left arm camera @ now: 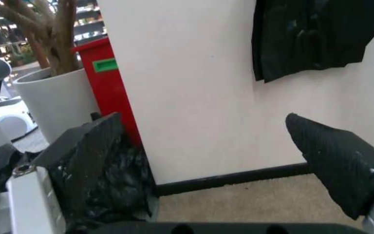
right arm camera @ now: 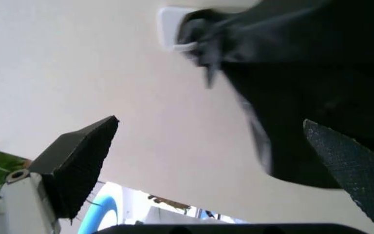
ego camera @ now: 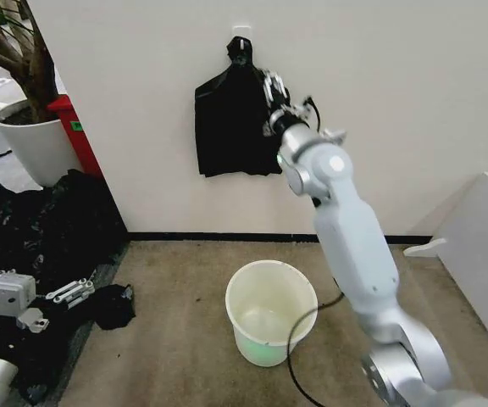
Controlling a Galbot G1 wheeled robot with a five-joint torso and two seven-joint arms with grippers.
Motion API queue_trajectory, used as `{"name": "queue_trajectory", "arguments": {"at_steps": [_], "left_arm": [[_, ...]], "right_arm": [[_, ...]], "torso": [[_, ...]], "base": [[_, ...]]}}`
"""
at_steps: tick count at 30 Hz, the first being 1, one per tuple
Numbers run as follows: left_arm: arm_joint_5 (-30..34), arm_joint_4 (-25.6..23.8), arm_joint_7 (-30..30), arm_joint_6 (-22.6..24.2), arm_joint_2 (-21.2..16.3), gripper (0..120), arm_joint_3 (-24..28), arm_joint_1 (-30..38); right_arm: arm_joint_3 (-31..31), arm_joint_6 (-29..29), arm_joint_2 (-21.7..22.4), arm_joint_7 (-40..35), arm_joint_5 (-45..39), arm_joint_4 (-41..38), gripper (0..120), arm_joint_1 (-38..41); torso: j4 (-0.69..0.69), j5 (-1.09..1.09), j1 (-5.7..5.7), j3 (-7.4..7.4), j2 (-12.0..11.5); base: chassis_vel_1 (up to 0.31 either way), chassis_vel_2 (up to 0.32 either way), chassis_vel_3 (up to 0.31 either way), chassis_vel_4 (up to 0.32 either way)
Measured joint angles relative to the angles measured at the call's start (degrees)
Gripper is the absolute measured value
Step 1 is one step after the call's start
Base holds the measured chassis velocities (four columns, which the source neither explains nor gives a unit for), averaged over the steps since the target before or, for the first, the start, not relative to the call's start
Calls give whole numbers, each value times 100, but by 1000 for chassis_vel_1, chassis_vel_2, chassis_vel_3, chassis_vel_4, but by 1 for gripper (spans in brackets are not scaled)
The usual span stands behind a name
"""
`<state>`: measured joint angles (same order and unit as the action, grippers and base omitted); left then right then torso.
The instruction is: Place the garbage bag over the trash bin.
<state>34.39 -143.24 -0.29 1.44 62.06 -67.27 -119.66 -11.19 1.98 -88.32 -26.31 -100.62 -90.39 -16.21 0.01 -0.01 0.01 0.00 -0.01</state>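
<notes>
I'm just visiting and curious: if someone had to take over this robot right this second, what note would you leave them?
Right gripper: raised to the wall, open, fingers still at the right side of the black bag bundle hanging from a white hook. It is not gripping anything yet.
Left gripper: open, parked low at the robot's left, over a heap of black plastic sheeting.
Trash bin: upright on the carpet below the bundle, with no bag over it.
Under way: the right arm's reach to the bundle on the wall.
Left: grasp a bag, bring it down, and spread it over the bin's rim.
</notes>
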Motion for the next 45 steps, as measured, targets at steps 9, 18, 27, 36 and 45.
{"name": "queue_trajectory", "arguments": {"at_steps": [9, 18, 27, 36, 45], "left_arm": [[0, 0, 6, -23, 23, 100, -2, 38], [10, 0, 14, -29, 38, 100, -1, 76], [57, 0, 1, -35, 61, 100, -18, 90], [59, 1, 0, -37, 82, 100, -41, 98], [62, 0, 3, -41, 98, 100, -63, 84]], "right_arm": [[51, 144, -234, 268, 293, 801, 100, 529], [-123, 233, -380, 417, 410, 1331, 100, 785], [-276, 328, -402, 534, 527, 1811, 93, 1165], [-164, 323, -393, 426, 524, 1774, 82, 1163], [-87, 277, -387, 396, 595, 1772, 77, 1165]], "torso": [[-1, 1, 0, 0, 0], [0, 1, 0, 0, 0], [-1, 1, 0, 0, 0], [0, 1, 0, 0, 0], [0, 1, 0, 0, 0]], "base": [[0, 0, 0, 0], [0, 0, 0, 0], [0, 0, 0, 0], [0, 0, 0, 0], [0, 0, 0, 0]]}}
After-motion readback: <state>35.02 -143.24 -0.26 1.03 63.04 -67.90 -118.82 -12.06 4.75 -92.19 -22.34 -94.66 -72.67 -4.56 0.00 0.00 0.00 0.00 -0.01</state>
